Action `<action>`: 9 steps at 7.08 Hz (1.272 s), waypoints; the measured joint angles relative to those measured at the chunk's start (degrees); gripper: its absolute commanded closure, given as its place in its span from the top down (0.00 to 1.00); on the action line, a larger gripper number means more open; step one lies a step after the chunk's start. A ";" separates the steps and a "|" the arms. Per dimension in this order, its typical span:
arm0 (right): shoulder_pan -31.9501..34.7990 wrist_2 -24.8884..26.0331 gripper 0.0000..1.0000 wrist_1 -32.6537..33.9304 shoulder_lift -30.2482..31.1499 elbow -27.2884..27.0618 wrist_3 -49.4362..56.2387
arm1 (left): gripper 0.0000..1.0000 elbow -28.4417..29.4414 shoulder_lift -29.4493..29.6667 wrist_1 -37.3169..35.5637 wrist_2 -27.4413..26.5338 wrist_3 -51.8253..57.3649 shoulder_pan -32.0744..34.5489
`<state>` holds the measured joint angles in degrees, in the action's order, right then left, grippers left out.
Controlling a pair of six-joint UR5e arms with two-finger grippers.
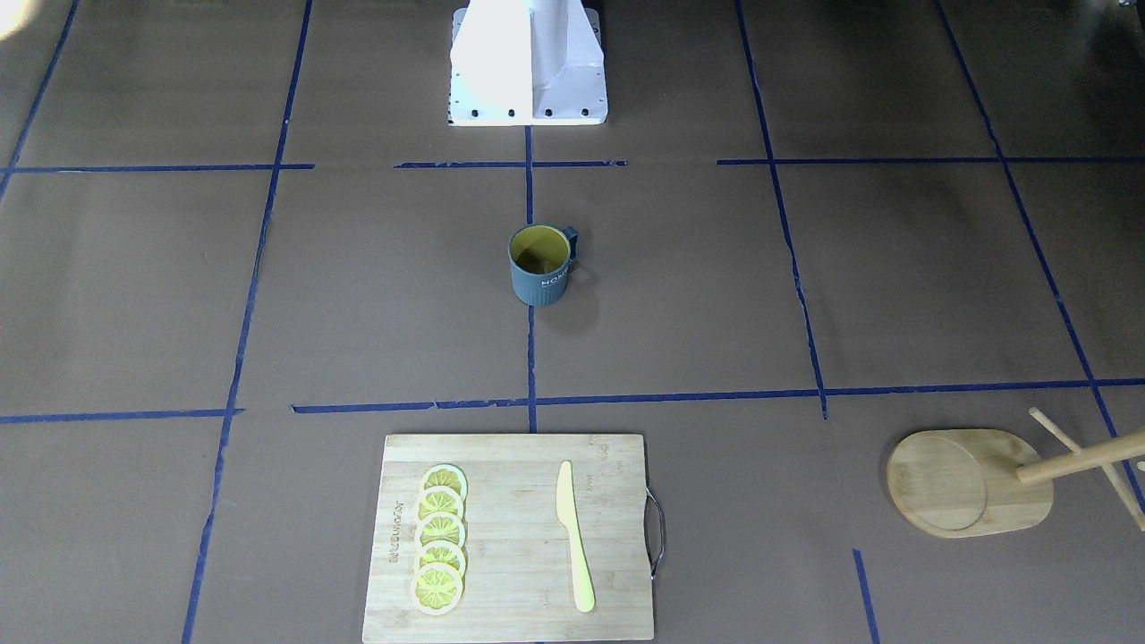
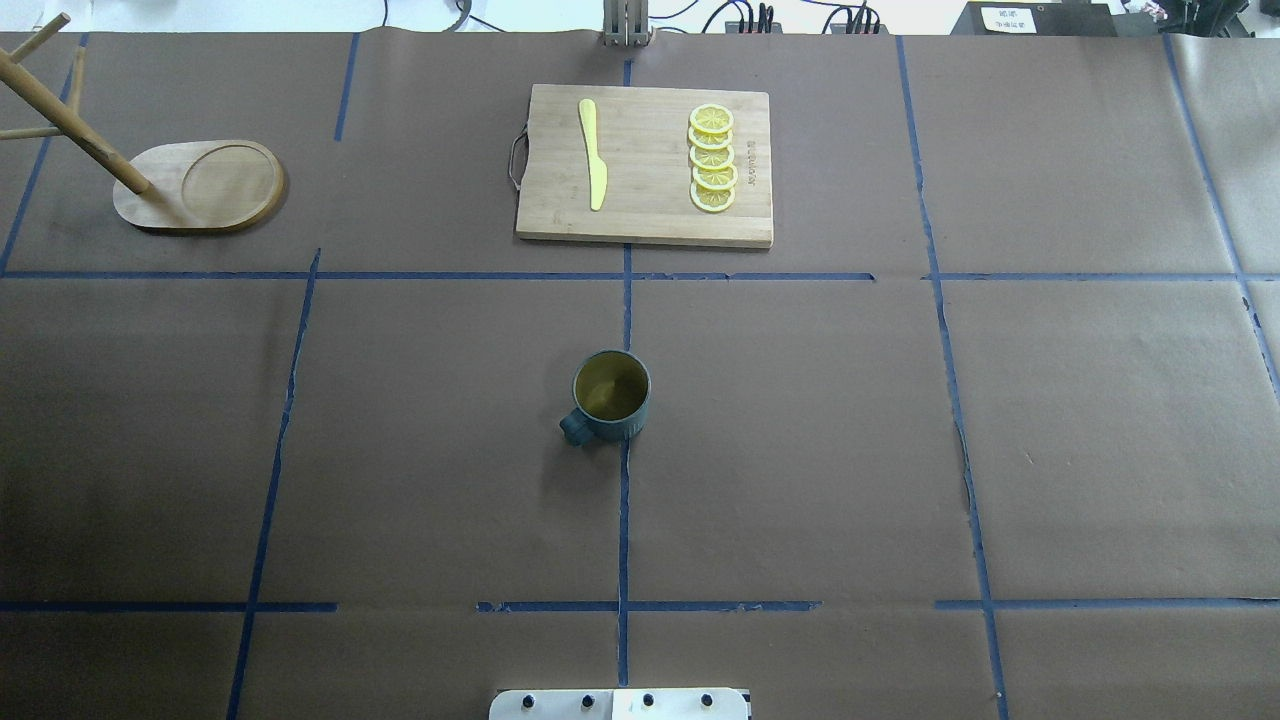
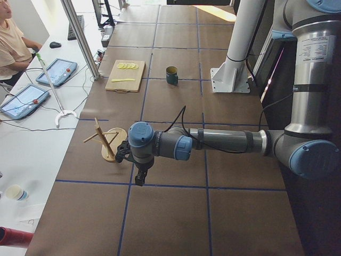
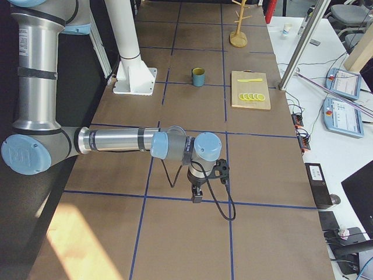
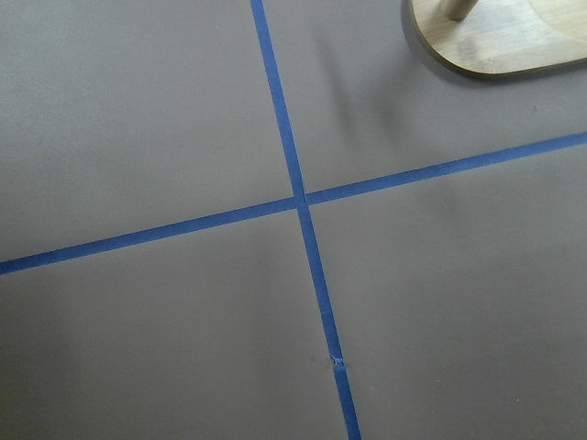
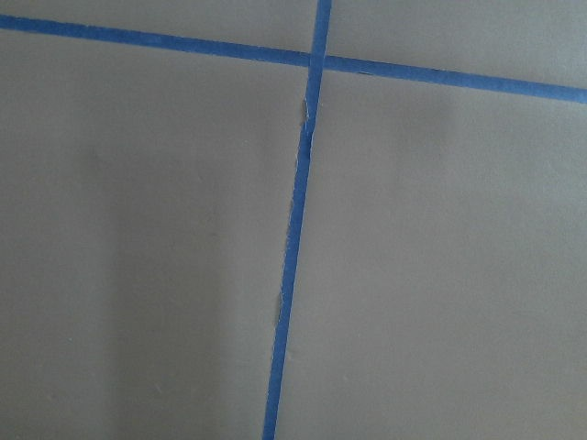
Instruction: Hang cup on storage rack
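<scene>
The dark blue-grey cup (image 1: 541,264) with a yellow-green inside stands upright in the middle of the table, and also shows in the overhead view (image 2: 610,395). Its handle points toward the robot's left. The wooden storage rack (image 2: 200,185) stands at the far left of the table; its oval base also shows in the front view (image 1: 971,483) and the left wrist view (image 5: 486,41). My left gripper (image 3: 139,180) hangs over the table near the rack. My right gripper (image 4: 197,198) hangs over bare table far from the cup. I cannot tell whether either is open or shut.
A bamboo cutting board (image 2: 645,165) with a yellow knife (image 2: 592,155) and several lemon slices (image 2: 712,158) lies at the table's far middle. The robot's white base (image 1: 528,63) stands behind the cup. A person (image 3: 13,45) sits beyond the far edge.
</scene>
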<state>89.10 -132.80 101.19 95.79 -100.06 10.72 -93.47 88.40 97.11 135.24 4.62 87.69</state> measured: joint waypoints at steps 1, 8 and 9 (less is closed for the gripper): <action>-0.07 0.03 1.00 -0.04 -0.22 0.01 -0.31 | 1.00 -0.32 0.43 0.85 0.06 -1.07 -0.40; -0.23 -0.26 1.00 -2.95 0.09 0.37 -0.61 | 1.00 -2.15 4.71 43.12 0.29 -22.71 -29.96; -0.28 -0.32 1.00 -2.95 0.10 0.41 -0.61 | 1.00 -2.21 6.70 49.24 -2.46 -25.15 -34.11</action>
<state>88.83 -133.11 98.24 95.89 -99.64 10.11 -95.68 95.09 146.34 132.78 -20.53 53.58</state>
